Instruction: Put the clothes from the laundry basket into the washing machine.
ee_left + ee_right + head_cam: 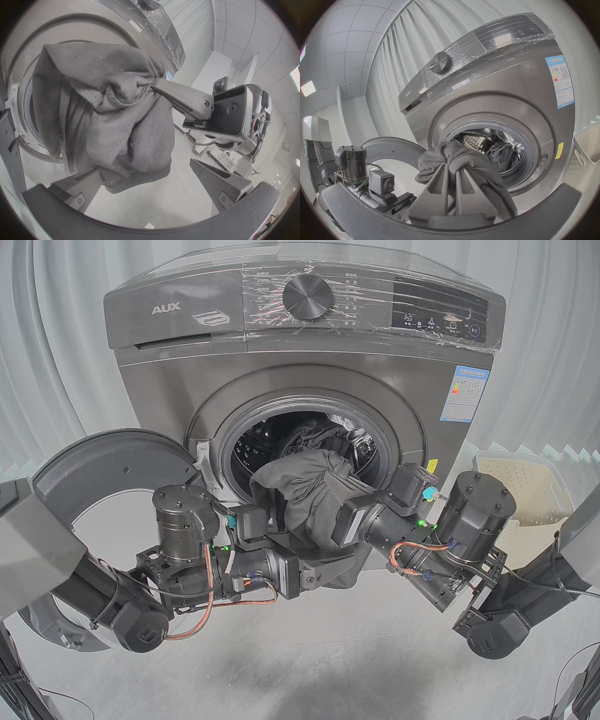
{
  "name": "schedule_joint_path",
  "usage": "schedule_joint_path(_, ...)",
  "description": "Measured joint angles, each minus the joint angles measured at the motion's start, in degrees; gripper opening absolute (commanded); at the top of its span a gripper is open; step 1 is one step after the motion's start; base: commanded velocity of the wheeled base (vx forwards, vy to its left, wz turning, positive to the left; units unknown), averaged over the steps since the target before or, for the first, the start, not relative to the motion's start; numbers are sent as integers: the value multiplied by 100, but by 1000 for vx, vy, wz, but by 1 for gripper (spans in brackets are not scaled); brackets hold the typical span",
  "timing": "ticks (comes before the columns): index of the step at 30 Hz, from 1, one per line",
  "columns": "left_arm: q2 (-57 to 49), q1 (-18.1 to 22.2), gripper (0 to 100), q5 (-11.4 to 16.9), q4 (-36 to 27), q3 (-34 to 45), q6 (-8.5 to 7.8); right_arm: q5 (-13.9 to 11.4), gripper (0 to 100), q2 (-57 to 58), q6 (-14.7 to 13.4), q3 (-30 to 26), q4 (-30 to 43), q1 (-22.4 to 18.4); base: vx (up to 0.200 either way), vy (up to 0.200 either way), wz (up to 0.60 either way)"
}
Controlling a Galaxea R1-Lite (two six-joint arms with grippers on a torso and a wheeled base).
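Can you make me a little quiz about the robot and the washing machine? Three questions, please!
1. Which gripper is pinching the dark grey cloth garment? A) left B) right C) both
2. Fill in the gap: the cream perforated plastic laundry basket stands on the robot's ____ side of the grey metal washing machine.
3. True or false: the machine's door is shut.

Key
1. B. The right gripper is shut on the garment, and the left gripper is open.
2. right
3. False. The round door is swung open.
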State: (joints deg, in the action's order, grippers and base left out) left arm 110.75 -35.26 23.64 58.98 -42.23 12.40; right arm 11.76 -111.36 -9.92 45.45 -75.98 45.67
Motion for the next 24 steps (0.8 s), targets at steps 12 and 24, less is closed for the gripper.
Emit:
schedule_joint_path(12, 121, -21, 100, -98, 2, -29, -6, 20, 0, -5, -9, 11, -13, -11, 0, 0, 0)
schedule_joint_path(24, 433, -11, 0, -708, 184, -413, 13, 28, 0, -2, -6, -16, -18, 2, 0, 0, 0)
